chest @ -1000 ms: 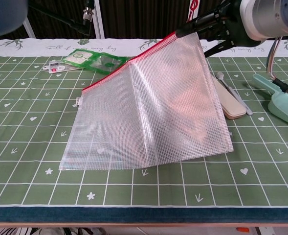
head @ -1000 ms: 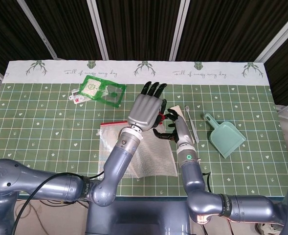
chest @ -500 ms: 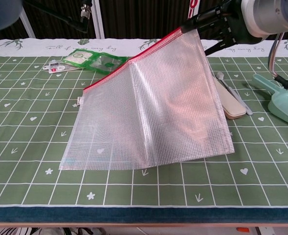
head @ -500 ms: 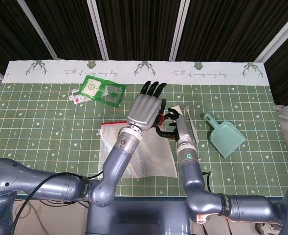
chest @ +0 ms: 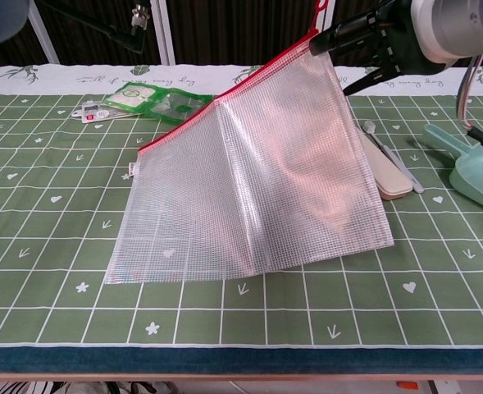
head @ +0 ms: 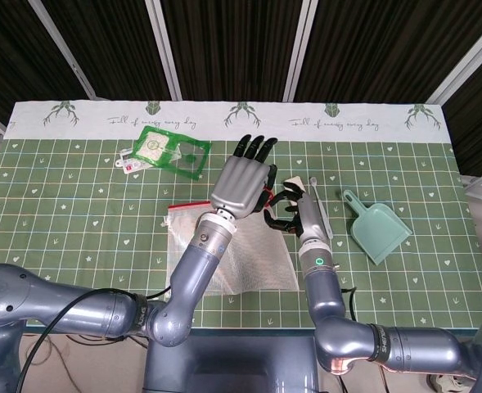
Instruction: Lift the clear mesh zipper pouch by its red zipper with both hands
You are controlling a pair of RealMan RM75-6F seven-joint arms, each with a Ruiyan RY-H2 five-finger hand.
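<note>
Along the white border at the top of the tablecloth (head: 77, 246) we read the script "Full of energy every day", printed twice between small deer heads. We can read no other writing; a green packet (head: 173, 151) in the upper left of the head view carries a label too small to make out.

The pouch (chest: 249, 189) fills the middle of the chest view. We see clear plastic with a fine white mesh grid through it, a red zipper (chest: 225, 97) along its upper edge and a faint crease down its middle. Its upper right corner is raised off the cloth, so the zipper slopes up from the left end, which lies low near the packet, to the top centre of the frame. The lower edge rests on the cloth.

We see the right hand (chest: 372, 33) at the top right of the chest view, its dark fingers pinching the raised end of the zipper. The left hand (head: 242, 182) sits in the centre of the head view, back towards us, fingers straight and close together, just left of the right hand; we cannot tell whether it touches or holds the pouch.

To the right lie a beige case (chest: 385, 172), a slim white tool (chest: 393, 156) beside it, and a mint scoop (head: 377, 228) further right.
</note>
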